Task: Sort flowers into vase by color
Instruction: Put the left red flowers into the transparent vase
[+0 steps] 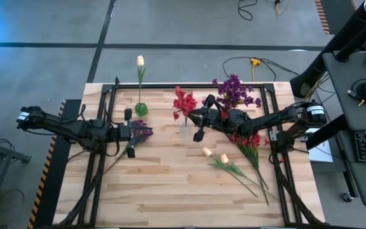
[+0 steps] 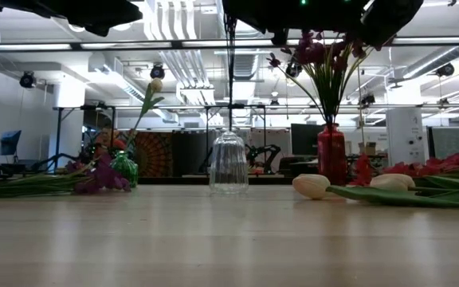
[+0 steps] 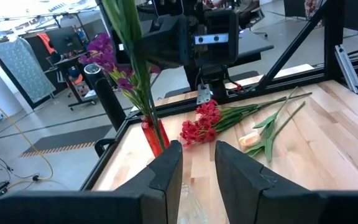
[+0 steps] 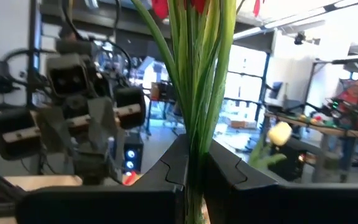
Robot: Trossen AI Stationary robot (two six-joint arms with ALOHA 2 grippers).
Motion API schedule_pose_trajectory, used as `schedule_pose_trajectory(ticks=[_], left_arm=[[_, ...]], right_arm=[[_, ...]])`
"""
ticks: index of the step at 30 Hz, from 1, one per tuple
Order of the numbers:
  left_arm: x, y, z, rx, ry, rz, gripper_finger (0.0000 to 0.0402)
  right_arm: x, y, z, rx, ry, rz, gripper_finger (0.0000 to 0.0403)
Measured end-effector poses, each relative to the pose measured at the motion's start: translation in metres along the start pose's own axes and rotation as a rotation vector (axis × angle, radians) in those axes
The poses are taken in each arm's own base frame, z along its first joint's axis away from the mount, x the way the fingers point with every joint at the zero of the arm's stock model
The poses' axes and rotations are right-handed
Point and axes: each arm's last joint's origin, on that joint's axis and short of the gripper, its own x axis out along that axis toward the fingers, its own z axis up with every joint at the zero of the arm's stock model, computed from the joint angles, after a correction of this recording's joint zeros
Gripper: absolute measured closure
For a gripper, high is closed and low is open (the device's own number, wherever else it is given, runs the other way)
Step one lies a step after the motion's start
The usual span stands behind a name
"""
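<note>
My right gripper (image 1: pixel 202 119) is shut on a bunch of red flowers (image 1: pixel 184 102) over the clear glass vase (image 2: pixel 229 163) at mid table. My left gripper (image 1: pixel 129 133) is only slightly open and empty, up off the table over purple flowers (image 1: pixel 142 131) that lie flat on the wood. A cream tulip (image 1: pixel 140 61) stands in a green vase (image 1: pixel 141 109). Purple flowers (image 1: pixel 234 91) stand in a red vase (image 2: pixel 331 151). More red flowers (image 1: pixel 250 143) and two cream tulips (image 1: pixel 215 155) lie on the table at the right. My right gripper pinches the red flowers' green stems (image 4: pixel 197 112) between its two fingers, several stems together. The fingers come level from the table's right side and lie across the stems. The bunch stands upright, blossoms above the fingers, and a stem (image 2: pixel 231 80) runs down to the clear vase's mouth.
A black metal frame (image 1: pixel 189 84) runs round the table top. The near half of the table (image 1: pixel 170 191) holds nothing but the stem ends of the lying flowers. The three vases stand in a row across the far half.
</note>
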Motion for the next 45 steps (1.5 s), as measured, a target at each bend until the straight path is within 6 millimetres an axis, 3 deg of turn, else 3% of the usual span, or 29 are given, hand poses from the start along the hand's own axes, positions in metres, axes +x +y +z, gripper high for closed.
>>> schedule_pose_trajectory(ticks=[37,45], left_arm=[[0.0001,0.0000,0.0000,0.000,0.000,0.000,0.0322],[0.0001,0.0000,0.0000,0.000,0.000,0.000,0.0322]], right_arm=[[0.0000,0.0003,-0.0026,0.007,0.026,-0.003,0.0377],[0.0000,-0.0001,-0.0027,0.007,0.030,-0.018,0.0315]])
